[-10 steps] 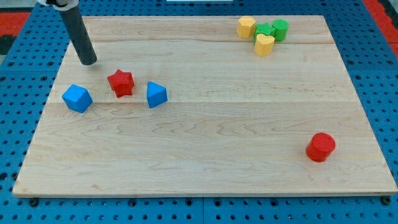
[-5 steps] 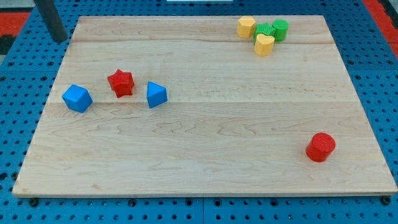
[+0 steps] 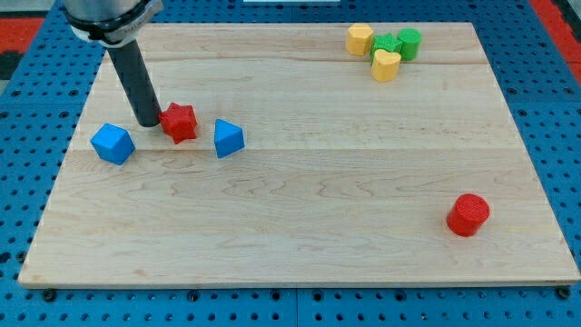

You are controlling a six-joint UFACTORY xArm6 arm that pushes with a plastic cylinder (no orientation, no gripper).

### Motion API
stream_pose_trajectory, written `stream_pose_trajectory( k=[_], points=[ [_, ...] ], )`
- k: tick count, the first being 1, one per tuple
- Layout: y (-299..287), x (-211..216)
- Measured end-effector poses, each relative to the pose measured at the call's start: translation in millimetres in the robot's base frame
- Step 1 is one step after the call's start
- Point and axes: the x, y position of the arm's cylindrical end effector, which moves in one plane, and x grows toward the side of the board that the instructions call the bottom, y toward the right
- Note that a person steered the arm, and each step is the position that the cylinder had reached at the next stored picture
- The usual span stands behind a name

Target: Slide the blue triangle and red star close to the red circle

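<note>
The red star [image 3: 180,122] lies on the wooden board's left part. The blue triangle [image 3: 228,138] lies just right of it, a small gap between them. The red circle [image 3: 467,214] stands far off near the view's bottom right. My tip [image 3: 148,122] rests on the board right at the star's left side, touching it or nearly so. The dark rod rises from there toward the view's top left.
A blue cube-like block [image 3: 113,143] lies left of and below my tip. At the view's top right sit a yellow block [image 3: 359,39], a yellow heart [image 3: 386,64], and two green blocks [image 3: 387,44] [image 3: 409,42]. The board [image 3: 300,245] lies on a blue pegboard.
The rod swung out past the board's top-left corner, then came back down to the red star's left side. The red star has shifted slightly to the right; the other blocks have not visibly moved.
</note>
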Motion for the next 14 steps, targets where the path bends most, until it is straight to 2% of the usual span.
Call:
stream_pose_trajectory(
  k=[2,3,4,5,6,7,8,9,10,11,12,13,14],
  points=[
    [21,-8],
    [20,-38],
    [66,-21],
    [129,18],
    [150,22],
    [139,-26],
    [95,-61],
    [45,-11],
    [99,49],
    [191,50],
    [236,66],
    [214,13],
    [138,-1]
  ],
)
